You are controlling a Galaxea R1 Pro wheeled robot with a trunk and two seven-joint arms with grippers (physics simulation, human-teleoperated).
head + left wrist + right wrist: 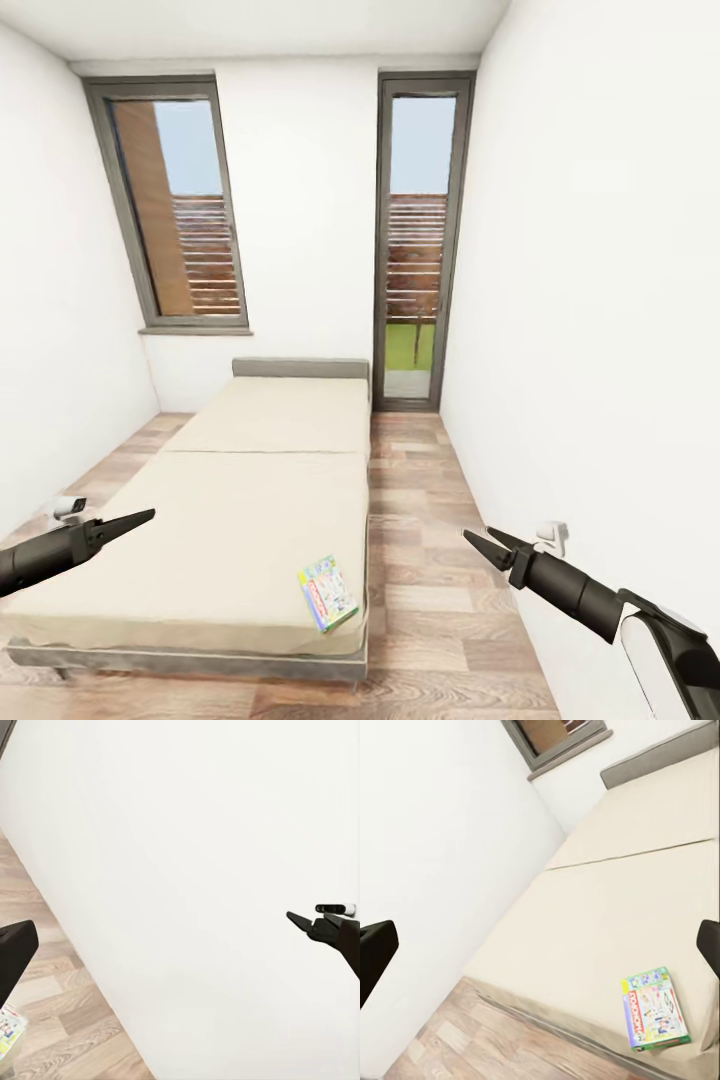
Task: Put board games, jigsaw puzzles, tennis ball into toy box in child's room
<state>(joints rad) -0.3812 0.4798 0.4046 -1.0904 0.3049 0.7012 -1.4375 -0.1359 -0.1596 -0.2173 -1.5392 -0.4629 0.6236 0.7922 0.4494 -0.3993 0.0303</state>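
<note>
A narrow bedroom in a home: a low bed (265,490) with a cream mattress and grey headboard (300,368) stands on a wood plank floor (440,600) between plain white walls, under a grey-framed window (180,210) and beside a tall glazed door (415,240) giving onto a lawn.

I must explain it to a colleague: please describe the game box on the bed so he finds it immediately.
Start at the large cream bed. Go to its near corner on the window-door side. The board game lies flat there, a thin colourful printed box, the sole object on the mattress.

Cream bed (260,500), one board game (328,594) (flat) near its corner
</note>
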